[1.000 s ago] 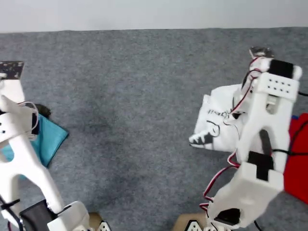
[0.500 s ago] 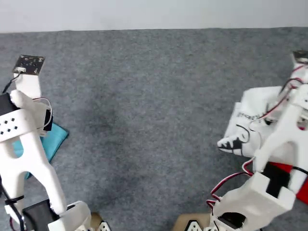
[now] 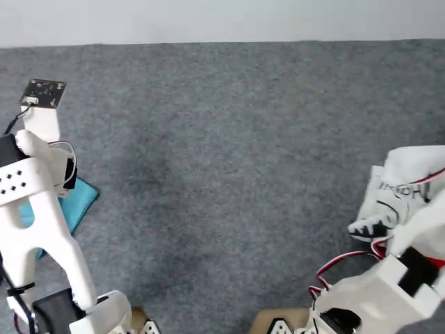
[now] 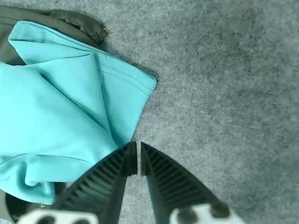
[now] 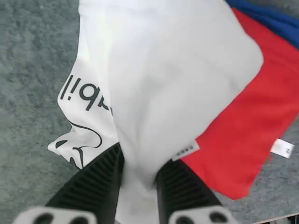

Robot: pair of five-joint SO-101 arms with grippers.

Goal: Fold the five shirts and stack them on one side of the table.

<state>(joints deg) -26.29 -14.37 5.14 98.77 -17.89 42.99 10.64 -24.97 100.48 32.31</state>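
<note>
A white shirt with black print point(image 5: 163, 84) hangs pinched in my right gripper point(image 5: 139, 168), which is shut on its cloth. It lies partly over a red shirt point(image 5: 233, 140), and a blue shirt point(image 5: 271, 18) peeks out beyond that. In the high view the white shirt point(image 3: 407, 181) sits at the table's right edge beside the right arm. My left gripper point(image 4: 138, 151) is shut with nothing in it, its tips just over the edge of a rumpled teal shirt point(image 4: 56, 107). That teal shirt point(image 3: 80, 198) lies at the left edge, on top of a dark olive shirt point(image 4: 46, 18).
The grey carpeted table top point(image 3: 222, 139) stretches wide and bare between the two arms. The white back wall runs along its far edge.
The right arm has pulled the white shirt to the right, onto the red shirt at the table's edge. The left arm swung farther from the front edge a second ago, then kept still.
</note>
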